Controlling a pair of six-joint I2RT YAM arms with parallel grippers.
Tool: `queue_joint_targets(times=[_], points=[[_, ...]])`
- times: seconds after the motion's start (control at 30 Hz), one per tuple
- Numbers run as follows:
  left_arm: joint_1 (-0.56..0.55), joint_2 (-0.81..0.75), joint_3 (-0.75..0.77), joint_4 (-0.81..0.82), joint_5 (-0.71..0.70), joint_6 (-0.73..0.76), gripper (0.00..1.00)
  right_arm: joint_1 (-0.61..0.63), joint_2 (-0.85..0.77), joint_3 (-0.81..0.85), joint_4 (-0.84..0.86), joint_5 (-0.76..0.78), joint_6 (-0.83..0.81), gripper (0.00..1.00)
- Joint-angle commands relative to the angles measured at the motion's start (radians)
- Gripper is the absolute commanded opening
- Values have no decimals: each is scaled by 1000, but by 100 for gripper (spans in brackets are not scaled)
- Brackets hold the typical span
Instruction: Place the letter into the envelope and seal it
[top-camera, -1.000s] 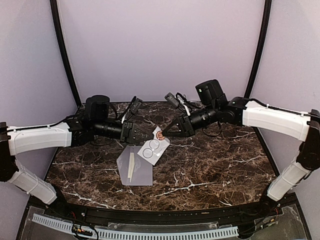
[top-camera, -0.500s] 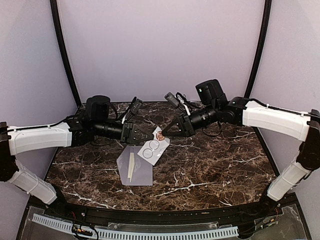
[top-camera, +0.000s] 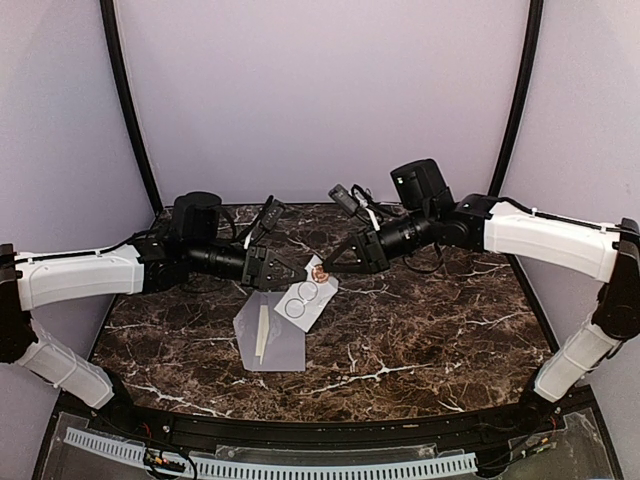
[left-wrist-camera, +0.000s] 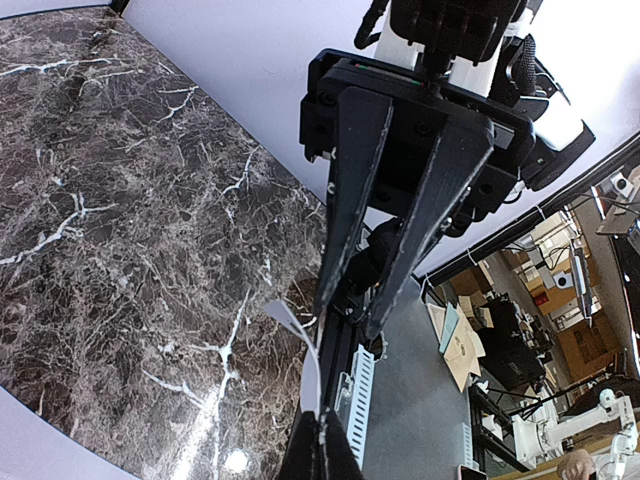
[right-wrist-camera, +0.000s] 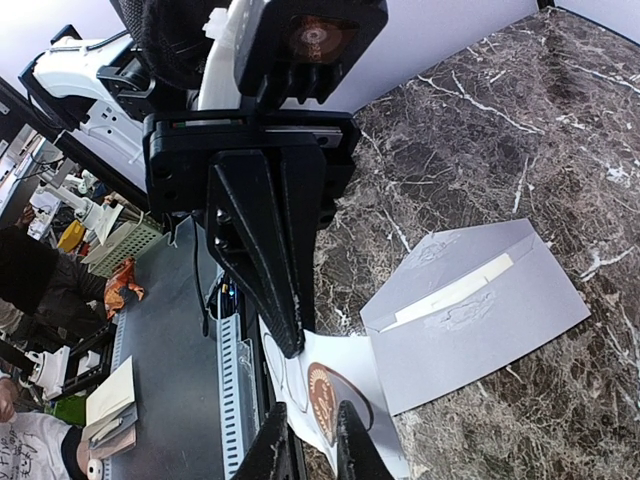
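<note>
Envelope (top-camera: 270, 338) flat, flap open, contents unclear; long axis front to back. Above it, left gripper (top-camera: 302, 272) pinches sticker sheet (top-camera: 305, 300); right gripper (top-camera: 322, 268) is part open at its brown seal (top-camera: 319, 271).

Sticker sheet pinched over marble

A thin white sheet (left-wrist-camera: 300, 335) is clamped edge-on by the left gripper (left-wrist-camera: 322, 440); the right gripper (left-wrist-camera: 350, 318) is seen opposite, above the dark marble table (left-wrist-camera: 130, 220).
</note>
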Motion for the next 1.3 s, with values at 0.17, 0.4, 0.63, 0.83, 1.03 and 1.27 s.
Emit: queue_joint_targets(times=[0.17, 0.4, 0.63, 0.83, 1.03, 1.27], points=[[0, -11, 13, 19, 14, 2, 0, 1, 29, 14, 32, -19, 4, 14], [-1, -10, 14, 13, -6, -5, 0, 1, 24, 14, 36, -17, 4, 0], [-1, 0, 22, -11, -41, -35, 0, 6, 24, 15, 33, -18, -1, 0], [-1, 27, 36, -50, -77, -71, 0, 19, 26, 21, 28, -17, -11, 0], [-1, 44, 40, -54, -79, -83, 0, 27, 43, 34, 6, -12, -24, 0], [-1, 42, 39, -54, -82, -87, 0, 31, 43, 38, 4, -7, -28, 0]])
